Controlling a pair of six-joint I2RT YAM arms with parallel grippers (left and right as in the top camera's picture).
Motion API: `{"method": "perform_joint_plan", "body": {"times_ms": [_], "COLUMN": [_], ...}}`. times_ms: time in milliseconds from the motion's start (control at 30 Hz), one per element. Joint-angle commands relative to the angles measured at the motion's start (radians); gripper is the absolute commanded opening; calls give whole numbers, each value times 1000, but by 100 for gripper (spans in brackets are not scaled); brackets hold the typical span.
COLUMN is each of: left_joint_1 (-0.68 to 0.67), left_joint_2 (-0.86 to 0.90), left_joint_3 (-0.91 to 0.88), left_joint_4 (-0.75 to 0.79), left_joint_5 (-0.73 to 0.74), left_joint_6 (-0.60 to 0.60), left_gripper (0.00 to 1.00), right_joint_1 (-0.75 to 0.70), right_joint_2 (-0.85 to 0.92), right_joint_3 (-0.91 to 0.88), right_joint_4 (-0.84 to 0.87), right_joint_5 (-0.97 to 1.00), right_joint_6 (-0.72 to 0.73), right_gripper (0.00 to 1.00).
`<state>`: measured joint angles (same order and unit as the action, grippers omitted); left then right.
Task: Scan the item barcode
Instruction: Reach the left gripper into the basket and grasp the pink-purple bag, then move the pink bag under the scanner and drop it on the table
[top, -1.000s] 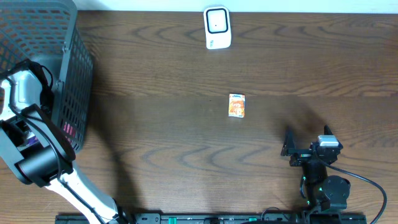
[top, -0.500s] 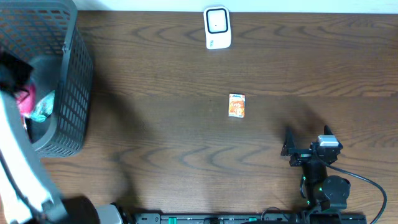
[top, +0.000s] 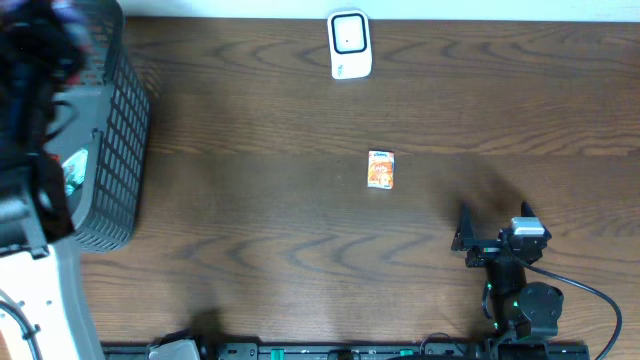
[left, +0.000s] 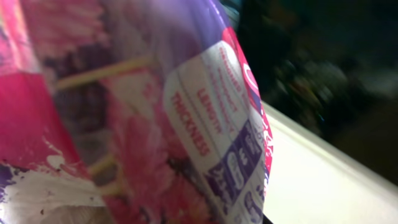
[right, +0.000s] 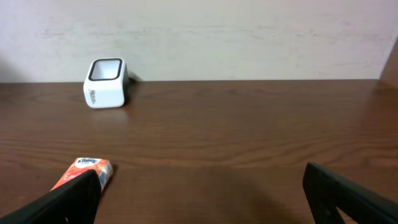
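Fingers of the right gripper (top: 493, 225) are spread wide with nothing between them. That arm sits low at the near right edge of the wooden table (top: 260, 230), pointing far. Left arm (top: 30, 200) is a big dark blur, up high over the grey mesh basket (top: 115, 130) at far left. The left gripper can't be made out in the overhead view. White barcode scanner (top: 349, 45) stands far centre. Small orange packet (top: 381, 169) lies flat mid-table, well apart from the scanner.

Left wrist: pink-and-purple packet (left: 155, 124) fills the frame, tilted, right against the lens. The fingers are hidden behind it, closed down and clamped on it. Glossy film, pink floral print, white panel reading "LENGTH" and "THICKNESS". The rest of the print is too blurred.

Right wrist: both fingers (right: 68, 202) sit at the bottom corners, far apart, low over the wood. Orange packet shows near left by one fingertip, logo unreadable. Scanner stands far left by the wall, side lettering too small to read.
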<state>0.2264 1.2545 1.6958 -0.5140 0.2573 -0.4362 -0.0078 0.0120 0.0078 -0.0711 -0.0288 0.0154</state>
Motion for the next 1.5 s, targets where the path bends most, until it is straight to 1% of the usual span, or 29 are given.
{"method": "perform_joint_plan", "body": {"times_ms": [0,133,300,400,667,733,867,900,933,967,1000,1033,1067,1133,1167,1300,1467], "left_joint_1": [-177,-372,-532,-592,-715,-752,-790,-796,-798,-799,-799,-798,-793,-782,-773,-730,-648], "left_joint_2": [6,76,226,333,613,681,754,769,780,787,792,792,791,786,780,729,597], "left_joint_3": [2,-12,-12,-12,-12,-12,-12,-12,-12,-12,-12,-12,-10,7,19,74,126], "left_joint_4": [-3,-28,-130,-187,-319,-326,-286,-266,-248,-227,-205,-188,-174,-173,-177,-195,-194], "left_joint_5": [49,45,45,44,45,45,45,44,44,44,44,39,24,2,-1,0,0], "left_joint_6": [150,212,300,332,323,293,293,293,293,293,293,293,293,293,294,293,293], "left_gripper": [7,8,7,7,7,7,9,17,34,57,71,81,87,92,93,95,95], "right_joint_1": [4,4,4,4,4,4,4,4,4,4,4,4,4,4,4,4,4], "right_joint_2": [-5,-5,-5,-5,-3,-3,-3,-3,-3,-3,-3,-3,-3,-3,-3,-3,-3], "right_joint_3": [-2,-2,-2,-2,-2,-2,-2,-2,-2,-2,-2,-2,-2,-2,-2,-2,-2], "right_joint_4": [-3,-3,-3,-3,-3,-4,-3,-3,-3,-3,-3,-3,-3,-4,-3,-3,-3], "right_joint_5": [3,3,3,3,3,3,3,3,3,3,3,3,3,3,3,3,3], "right_joint_6": [14,14,14,14,14,14,14,14,14,14,14,14,14,14,14,14,14], "right_gripper": [99,99,99,99,99,99,99,99,99,99,99,99,99,99,99,99,99]}}
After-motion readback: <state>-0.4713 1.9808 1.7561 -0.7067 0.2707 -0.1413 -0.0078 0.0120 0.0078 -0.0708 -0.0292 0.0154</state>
